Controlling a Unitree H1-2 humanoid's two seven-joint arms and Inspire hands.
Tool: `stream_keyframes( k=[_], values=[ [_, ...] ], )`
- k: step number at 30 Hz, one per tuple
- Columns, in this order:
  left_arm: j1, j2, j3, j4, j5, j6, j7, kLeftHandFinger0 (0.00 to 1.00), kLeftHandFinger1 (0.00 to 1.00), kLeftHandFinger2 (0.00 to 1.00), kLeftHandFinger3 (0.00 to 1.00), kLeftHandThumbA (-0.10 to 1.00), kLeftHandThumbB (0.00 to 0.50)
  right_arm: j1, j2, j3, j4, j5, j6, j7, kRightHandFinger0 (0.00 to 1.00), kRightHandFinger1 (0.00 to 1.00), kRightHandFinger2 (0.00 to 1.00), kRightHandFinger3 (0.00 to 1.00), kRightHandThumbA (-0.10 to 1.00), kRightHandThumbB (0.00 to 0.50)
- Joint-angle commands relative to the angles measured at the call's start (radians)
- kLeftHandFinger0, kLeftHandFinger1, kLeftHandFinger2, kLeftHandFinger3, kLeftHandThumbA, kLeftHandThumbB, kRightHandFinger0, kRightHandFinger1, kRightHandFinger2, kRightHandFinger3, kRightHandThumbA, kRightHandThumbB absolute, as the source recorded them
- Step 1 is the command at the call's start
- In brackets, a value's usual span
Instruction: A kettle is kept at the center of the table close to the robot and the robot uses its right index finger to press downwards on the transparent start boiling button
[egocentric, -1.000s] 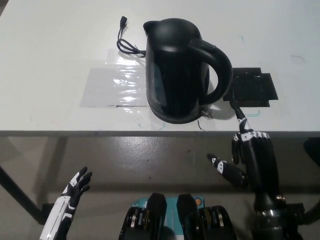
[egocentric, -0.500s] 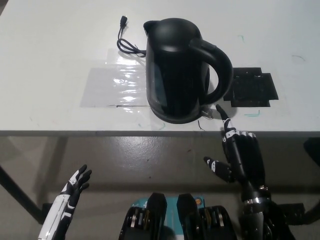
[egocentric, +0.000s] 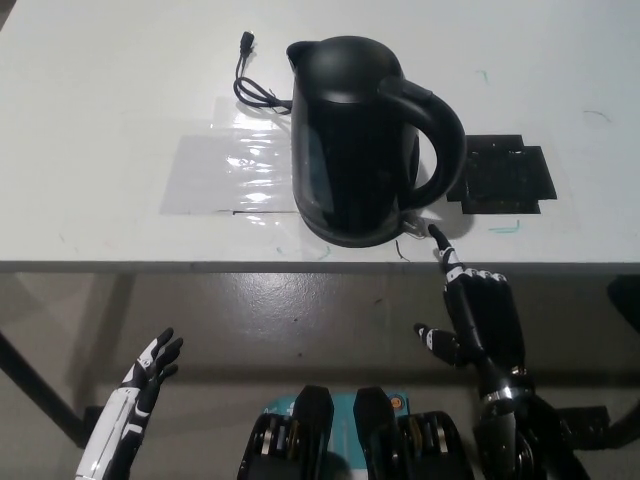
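"Pointing one finger out, the right robot hand (egocentric: 478, 310) has its other fingers curled in and holds nothing. Is the button pushed?"

"Not yet, I think. The fingertip sits just beside the clear button (egocentric: 411, 226) at the bottom of the black kettle (egocentric: 355, 140), near the front edge of the counter (egocentric: 120, 90)."

"What's left?"

"Pushing down. The white left robot hand (egocentric: 145, 378) rests low, fingers spread, holding nothing."
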Motion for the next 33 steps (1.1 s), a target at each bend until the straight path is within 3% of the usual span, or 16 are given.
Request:
stream_keyframes(
  k=[1, 18, 33],
  values=[
    [-0.007, 0.013, -0.004, -0.031, -0.002, -0.043, -0.016, 1.0, 1.0, 1.0, 1.0, 1.0, 0.381, -0.052, -0.001, 0.01, -0.003, -0.009, 0.02, -0.018, 0.0, 0.0, 0.0, 1.0, 1.0, 0.21],
    [-0.006, 0.015, 0.0, -0.033, -0.001, -0.035, -0.014, 1.0, 1.0, 1.0, 1.0, 1.0, 0.396, -0.118, 0.004, 0.028, 0.067, 0.003, 0.048, -0.012, 0.0, 0.0, 0.0, 1.0, 1.0, 0.204],
    [-0.009, 0.017, -0.002, -0.032, -0.007, -0.046, -0.019, 1.0, 1.0, 1.0, 1.0, 1.0, 0.376, -0.144, -0.003, 0.039, 0.16, 0.02, 0.052, -0.017, 0.0, 0.0, 0.0, 1.0, 1.0, 0.208]
  ],
)
